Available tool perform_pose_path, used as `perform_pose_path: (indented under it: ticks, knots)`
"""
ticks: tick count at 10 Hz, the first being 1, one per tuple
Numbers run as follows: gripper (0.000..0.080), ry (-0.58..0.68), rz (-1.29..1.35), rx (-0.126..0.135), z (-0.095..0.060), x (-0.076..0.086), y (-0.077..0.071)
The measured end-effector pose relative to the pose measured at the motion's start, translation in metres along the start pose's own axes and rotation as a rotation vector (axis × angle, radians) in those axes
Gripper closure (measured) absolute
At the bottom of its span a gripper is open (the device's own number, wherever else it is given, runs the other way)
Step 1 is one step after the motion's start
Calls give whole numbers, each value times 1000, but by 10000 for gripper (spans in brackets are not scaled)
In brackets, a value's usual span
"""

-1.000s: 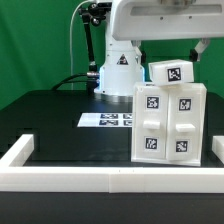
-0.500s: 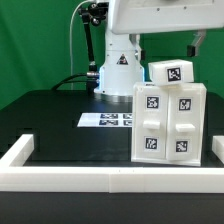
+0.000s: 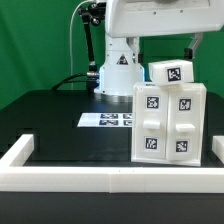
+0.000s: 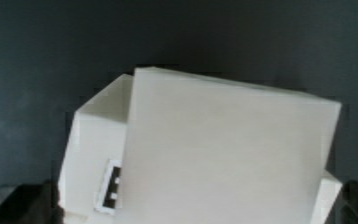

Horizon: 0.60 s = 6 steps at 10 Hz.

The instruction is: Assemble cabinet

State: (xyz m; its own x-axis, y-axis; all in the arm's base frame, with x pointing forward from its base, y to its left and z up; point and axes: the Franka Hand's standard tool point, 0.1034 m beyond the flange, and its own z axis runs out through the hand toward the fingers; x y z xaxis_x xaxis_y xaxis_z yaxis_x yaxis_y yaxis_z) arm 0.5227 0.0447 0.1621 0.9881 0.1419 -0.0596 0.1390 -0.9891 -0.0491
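The cabinet's large white body (image 3: 169, 122) stands upright at the exterior view's right, its tagged front panels facing the camera. A smaller white tagged block (image 3: 171, 71) lies on top of it. My gripper (image 3: 203, 42) hangs directly above that block. In the wrist view the white block (image 4: 211, 140) fills the picture under my gripper (image 4: 190, 212). The dark fingers (image 4: 23, 206) stand wide apart at either side of it. The jaws look open and hold nothing.
The marker board (image 3: 106, 120) lies flat on the black table, left of the cabinet. A long low white border wall (image 3: 100, 178) runs along the front and turns back at the left. The arm's base (image 3: 118, 68) stands behind.
My gripper has turned a little at the upper right. The tagged block has stayed on top of the cabinet body.
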Motion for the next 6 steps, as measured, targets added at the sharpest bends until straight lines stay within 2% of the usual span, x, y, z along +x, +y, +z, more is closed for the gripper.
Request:
perform_pose_path:
  ticks: [2,4,6]
  knots:
    - [2,5,0,-7,9,3,4]
    - [2,-4,8,-6,10,3,-1]
    - [243,-23,21,-3,11,3,-6]
